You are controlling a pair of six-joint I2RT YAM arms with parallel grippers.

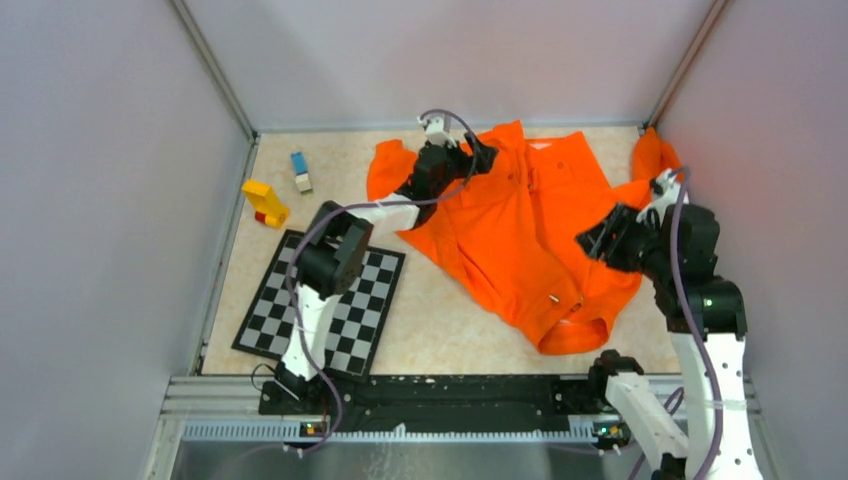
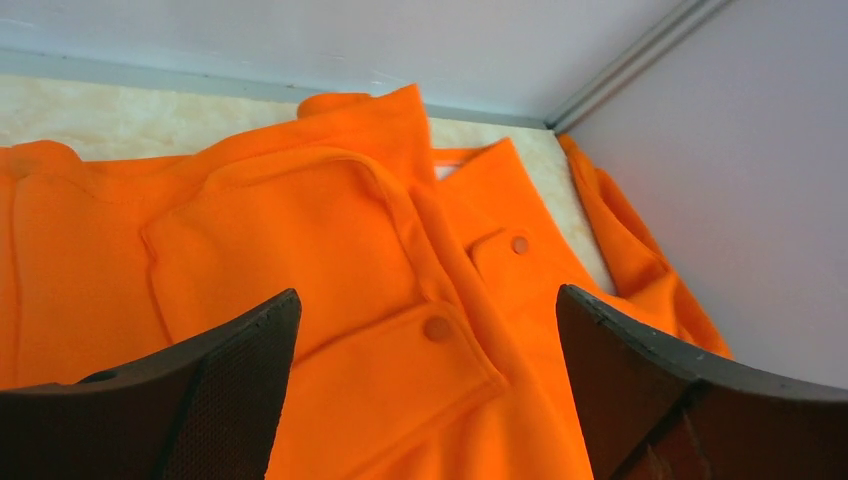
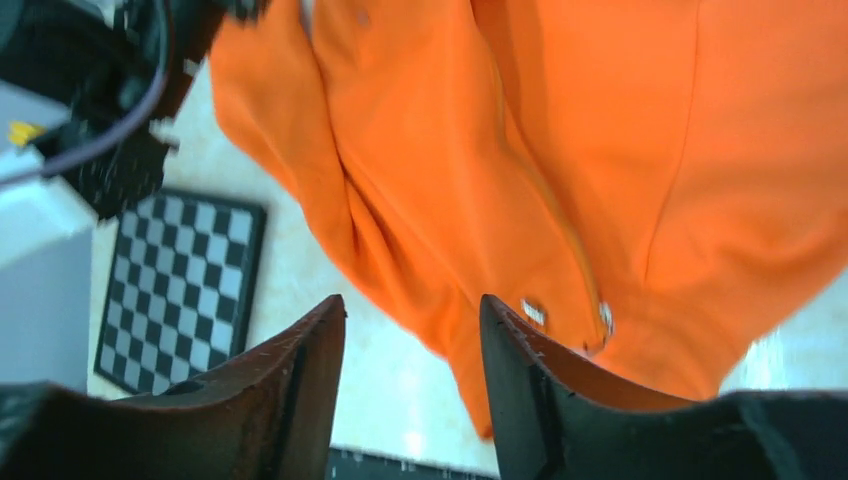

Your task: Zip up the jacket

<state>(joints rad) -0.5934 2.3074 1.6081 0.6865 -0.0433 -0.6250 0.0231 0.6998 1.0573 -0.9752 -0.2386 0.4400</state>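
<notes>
The bright orange jacket [image 1: 530, 230] lies spread on the table's centre and right, its collar toward the near edge. Small metal zipper parts [image 1: 553, 298] show near the collar, and in the right wrist view [image 3: 533, 312]. My left gripper [image 1: 480, 155] is wide open and empty, hovering over the jacket's far left part. In the left wrist view [image 2: 428, 293] it frames a pocket flap with a snap [image 2: 437, 328]. My right gripper [image 1: 590, 240] is open and empty above the jacket's right side [image 3: 500, 120], its fingertips [image 3: 325, 330] apart from the fabric.
A black-and-white checkerboard [image 1: 325, 300] lies at the near left and also shows in the right wrist view [image 3: 180, 280]. A yellow block [image 1: 265, 202] and a blue-and-white block [image 1: 300, 170] sit at the far left. Grey walls enclose the table on three sides.
</notes>
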